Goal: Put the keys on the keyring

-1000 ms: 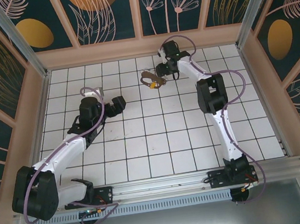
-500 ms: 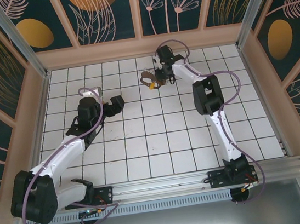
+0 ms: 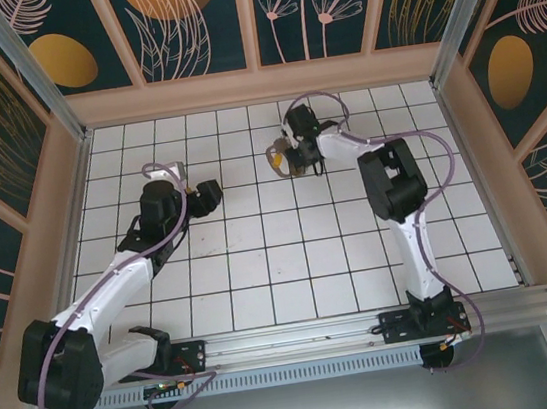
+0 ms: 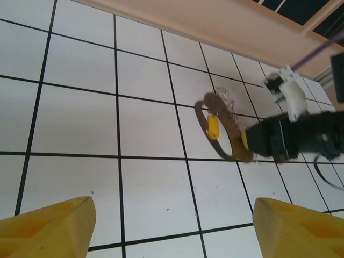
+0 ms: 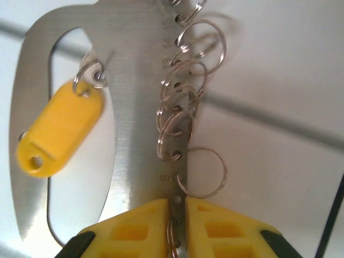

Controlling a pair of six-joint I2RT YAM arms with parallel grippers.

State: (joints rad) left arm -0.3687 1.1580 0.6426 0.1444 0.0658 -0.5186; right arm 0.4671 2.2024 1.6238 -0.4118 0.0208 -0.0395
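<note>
Grip comes first here: the right gripper is pinched tight on the flat bar of the keyring, holding it at the far middle of the table, just clear of the white tiles as far as the wrist view shows. The yellow-headed key hangs from a small ring inside the loop, and a row of small split rings runs along the bar above the fingers; whether any plain silvery key sits among them is too small to tell. The left gripper is spread wide, well apart from the keyring and pointed at it from the left. To do this step well, I judge the right arm should keep the bar steady and level, with the rings turned toward the left arm, so that the left fingers can come in low and narrow and take one ring without knocking the yellow head. A slip in the pinch would let the loop swing. Compared with a second ago, the right wrist has swung a little nearer the bases and the keyring has come with it, now tucked closer against the gripper; the left gripper has hardly shifted and stays open
</note>
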